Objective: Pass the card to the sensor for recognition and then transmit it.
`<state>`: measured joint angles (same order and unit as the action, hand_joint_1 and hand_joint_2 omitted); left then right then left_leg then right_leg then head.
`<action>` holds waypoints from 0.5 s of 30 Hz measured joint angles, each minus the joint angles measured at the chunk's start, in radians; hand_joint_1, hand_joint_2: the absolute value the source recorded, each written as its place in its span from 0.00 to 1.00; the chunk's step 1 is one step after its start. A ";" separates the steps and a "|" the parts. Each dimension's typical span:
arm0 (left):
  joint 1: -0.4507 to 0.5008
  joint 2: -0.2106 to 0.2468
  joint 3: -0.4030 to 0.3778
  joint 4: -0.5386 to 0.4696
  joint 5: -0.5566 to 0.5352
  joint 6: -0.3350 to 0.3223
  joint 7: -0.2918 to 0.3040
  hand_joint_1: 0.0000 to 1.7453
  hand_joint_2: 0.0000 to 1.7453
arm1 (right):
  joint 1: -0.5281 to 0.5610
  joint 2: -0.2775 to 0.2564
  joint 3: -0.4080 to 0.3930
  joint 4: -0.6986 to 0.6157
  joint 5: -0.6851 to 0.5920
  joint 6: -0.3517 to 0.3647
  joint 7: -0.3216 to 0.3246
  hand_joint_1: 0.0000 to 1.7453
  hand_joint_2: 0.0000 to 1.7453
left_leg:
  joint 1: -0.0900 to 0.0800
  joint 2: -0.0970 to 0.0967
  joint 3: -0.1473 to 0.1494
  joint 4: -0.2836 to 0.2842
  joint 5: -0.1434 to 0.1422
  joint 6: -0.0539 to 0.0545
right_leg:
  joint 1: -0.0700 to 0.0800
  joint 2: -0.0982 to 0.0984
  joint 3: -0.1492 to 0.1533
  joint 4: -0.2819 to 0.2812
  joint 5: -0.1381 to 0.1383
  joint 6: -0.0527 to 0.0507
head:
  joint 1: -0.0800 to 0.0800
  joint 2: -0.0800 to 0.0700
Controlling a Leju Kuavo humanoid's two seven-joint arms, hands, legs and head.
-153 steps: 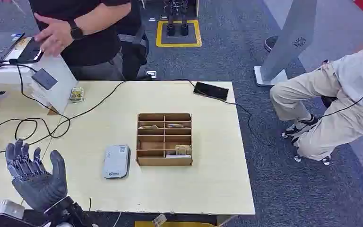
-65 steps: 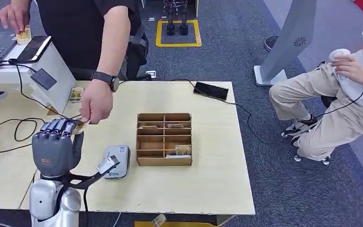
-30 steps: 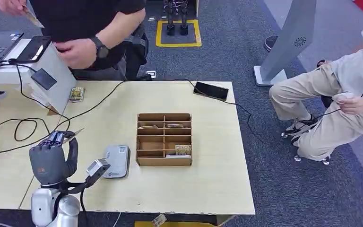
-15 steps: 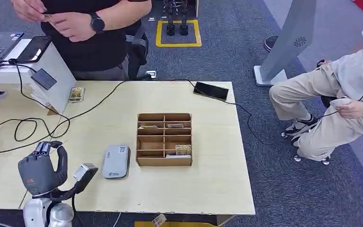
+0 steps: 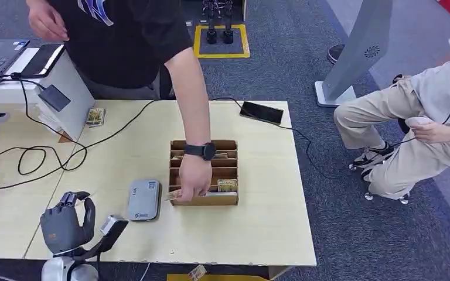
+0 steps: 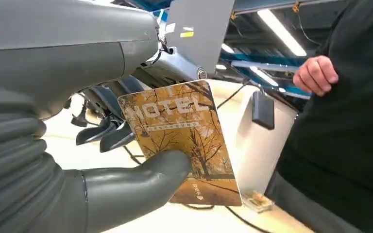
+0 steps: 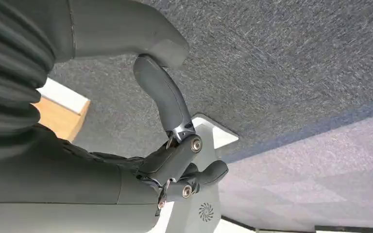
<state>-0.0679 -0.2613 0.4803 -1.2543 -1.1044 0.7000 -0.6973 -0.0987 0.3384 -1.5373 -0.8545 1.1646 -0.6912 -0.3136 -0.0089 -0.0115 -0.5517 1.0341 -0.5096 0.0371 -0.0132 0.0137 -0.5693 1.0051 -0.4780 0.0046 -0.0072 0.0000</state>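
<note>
My left hand [image 5: 64, 225] is at the near left corner of the table [image 5: 269, 234], left of the grey-white card sensor [image 5: 145, 200] and apart from it. In the left wrist view this hand [image 6: 126, 189] pinches a hotel card [image 6: 184, 131] printed with autumn trees between the thumb and the darker fingers. The card stands upright. My right hand [image 7: 175, 160] hangs over blue-grey carpet with its fingers curled in and nothing in them.
A person in black reaches one hand [image 5: 193, 184] into the cardboard divider box [image 5: 204, 146] right of the sensor. A white stand with a dark reader [image 5: 54, 97], cables [image 5: 35, 158], a spare card [image 5: 95, 116] and a phone [image 5: 261, 112] lie further back. A seated person [image 5: 422, 129] is at the right.
My left hand, now holding the card, has sunk lower and nearer the table's front edge. The person's arm has come down from chest height into the divider box.
</note>
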 joint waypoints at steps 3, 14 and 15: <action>0.001 0.000 0.000 0.016 -0.003 0.000 -0.002 1.00 1.00 | 0.000 0.000 0.000 0.000 -0.002 0.000 0.000 0.00 1.00 | 0.000 0.000 0.000 0.000 0.000 0.000 | 0.000 0.000 0.000 0.000 0.000 0.000 | 0.000 0.000; 0.011 -0.001 -0.027 0.055 -0.021 0.000 -0.003 1.00 1.00 | 0.000 0.000 0.000 0.001 -0.006 0.000 -0.005 0.00 1.00 | 0.000 0.000 0.000 0.000 0.000 0.000 | 0.000 0.000 0.000 0.000 0.000 0.000 | 0.000 0.000; 0.013 -0.001 -0.032 0.058 -0.017 0.000 -0.003 1.00 1.00 | 0.000 0.000 0.000 0.002 -0.007 0.000 -0.005 0.00 1.00 | 0.000 0.000 0.000 0.000 0.000 0.000 | 0.000 0.000 0.000 0.000 0.000 0.000 | 0.000 0.000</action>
<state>-0.0548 -0.2621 0.4486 -1.1963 -1.1215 0.7000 -0.7008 -0.0988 0.3384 -1.5373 -0.8530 1.1574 -0.6912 -0.3181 -0.0089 -0.0114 -0.5517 1.0341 -0.5096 0.0371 -0.0132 0.0137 -0.5694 1.0051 -0.4780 0.0047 -0.0072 0.0000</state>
